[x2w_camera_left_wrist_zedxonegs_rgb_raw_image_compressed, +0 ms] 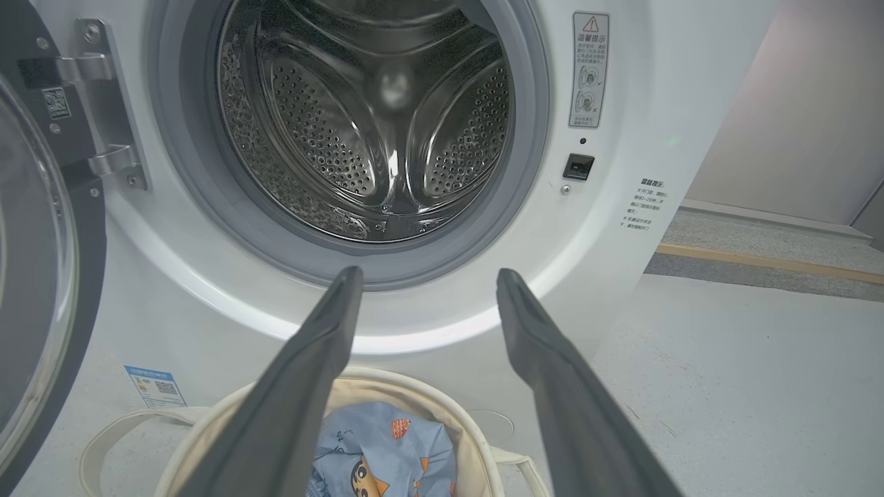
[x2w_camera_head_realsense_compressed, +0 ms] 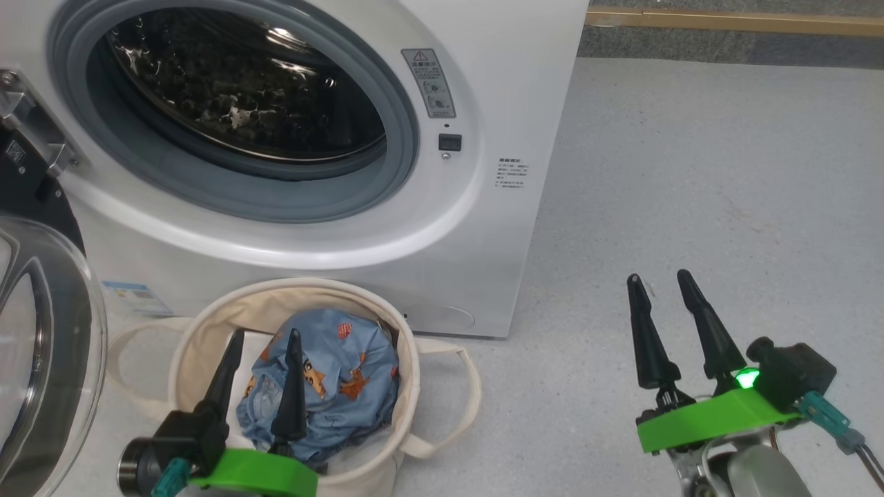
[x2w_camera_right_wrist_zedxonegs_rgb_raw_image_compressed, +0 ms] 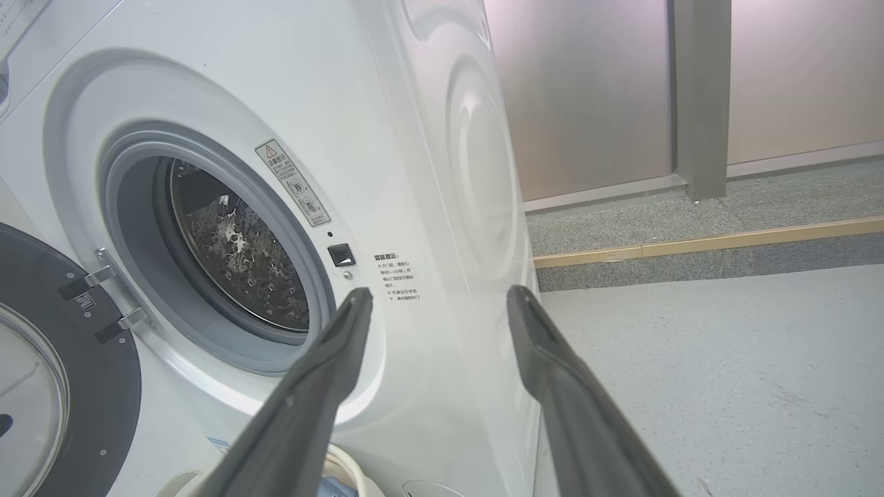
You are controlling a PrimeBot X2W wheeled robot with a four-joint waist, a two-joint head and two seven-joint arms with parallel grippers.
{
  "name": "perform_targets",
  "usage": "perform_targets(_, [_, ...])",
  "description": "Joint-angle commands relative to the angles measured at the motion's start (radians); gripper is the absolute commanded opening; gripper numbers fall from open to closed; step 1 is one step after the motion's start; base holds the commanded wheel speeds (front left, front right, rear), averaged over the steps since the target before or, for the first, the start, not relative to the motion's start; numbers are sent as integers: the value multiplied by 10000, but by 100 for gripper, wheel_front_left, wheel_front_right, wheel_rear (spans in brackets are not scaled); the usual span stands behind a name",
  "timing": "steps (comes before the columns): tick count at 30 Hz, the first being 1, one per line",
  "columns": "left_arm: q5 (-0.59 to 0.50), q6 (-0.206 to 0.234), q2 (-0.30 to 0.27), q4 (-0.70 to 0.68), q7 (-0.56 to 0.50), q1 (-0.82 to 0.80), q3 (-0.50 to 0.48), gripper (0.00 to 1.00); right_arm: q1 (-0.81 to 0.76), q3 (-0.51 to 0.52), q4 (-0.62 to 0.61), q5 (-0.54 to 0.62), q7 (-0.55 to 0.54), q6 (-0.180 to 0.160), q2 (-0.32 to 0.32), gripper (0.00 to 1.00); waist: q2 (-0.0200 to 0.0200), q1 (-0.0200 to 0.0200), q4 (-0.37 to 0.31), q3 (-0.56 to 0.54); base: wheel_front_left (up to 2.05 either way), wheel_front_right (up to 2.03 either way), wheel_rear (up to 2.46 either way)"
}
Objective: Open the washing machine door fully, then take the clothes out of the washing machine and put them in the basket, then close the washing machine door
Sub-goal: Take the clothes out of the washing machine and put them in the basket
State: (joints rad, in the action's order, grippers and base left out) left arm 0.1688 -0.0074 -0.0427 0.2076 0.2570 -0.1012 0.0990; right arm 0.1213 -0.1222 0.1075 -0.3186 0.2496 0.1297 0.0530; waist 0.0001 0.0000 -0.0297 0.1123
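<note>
Grey floor (x2w_camera_head_realsense_compressed: 690, 172): clothes (x2w_camera_head_realsense_compressed: 331, 373) in the basket (x2w_camera_head_realsense_compressed: 207, 324), washing machine door (x2w_camera_head_realsense_compressed: 62, 331) stands open.

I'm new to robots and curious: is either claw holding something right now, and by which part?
Nothing is held. The left gripper hangs open above the clothes in the basket, and the right gripper is open over the floor.

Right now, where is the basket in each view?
Head view: basket lower left, in front of the washer.
Left wrist view: basket bottom centre.
Right wrist view: a sliver of rim at the bottom edge, left of centre.
Shared landmark: the warning label right of the washer's opening.
</note>
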Motion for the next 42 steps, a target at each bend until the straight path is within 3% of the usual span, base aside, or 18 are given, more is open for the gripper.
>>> perform_targets(1, [-54, 89, -76, -256, 47, -209, -253, 100, 175, -251, -274, -30, 122, 10, -28, 100, -1, 0, -1, -19, 0, 0, 0])
perform_targets(14, [-152, 121, -76, -259, 47, -137, -157, 100, 166, 91, 47, 487, 122, 10, -28, 100, -1, 0, 19, -115, 0, 0, 0])
perform_targets(35, [-339, 96, -76, -176, 47, -195, -92, 100, 238, 101, 214, 69, 122, 10, -28, 100, -1, 0, 20, -13, 0, 0, 0])
perform_targets(42, [77, 111, -76, -12, 47, -233, -132, 100, 272, 101, 241, 33, 122, 10, -28, 100, -1, 0, 30, 49, 0, 0, 0])
